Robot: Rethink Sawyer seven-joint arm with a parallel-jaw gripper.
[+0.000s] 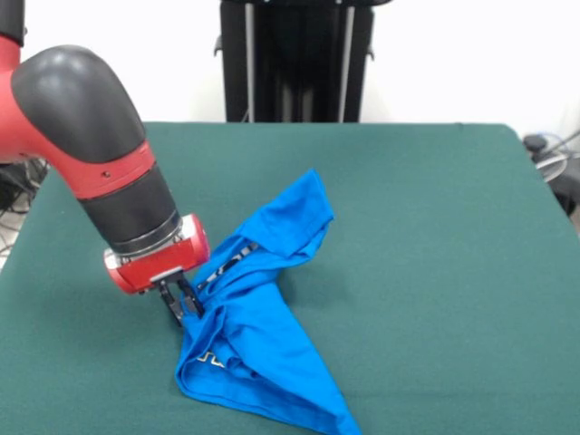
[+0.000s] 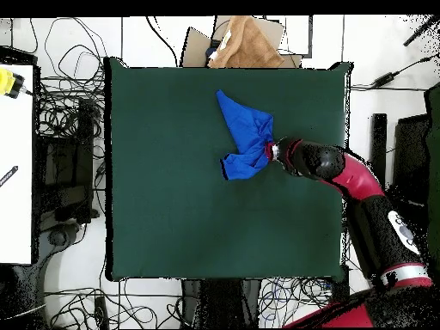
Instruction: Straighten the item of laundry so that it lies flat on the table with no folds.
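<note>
The bright blue T-shirt lies crumpled and folded on the dark green table, left of centre and running to the near edge. A little white lettering shows in its folds. My gripper is at the shirt's left edge, low over the table, with its fingers shut on a bunched fold of the cloth. In the overhead view the shirt lies right of centre on the table, with the gripper at its right edge.
The black pedestal stands behind the table's far edge. In the overhead view a brown cloth on cardboard lies beyond the table's top edge, a white bench stands at the left, and cables ring the table.
</note>
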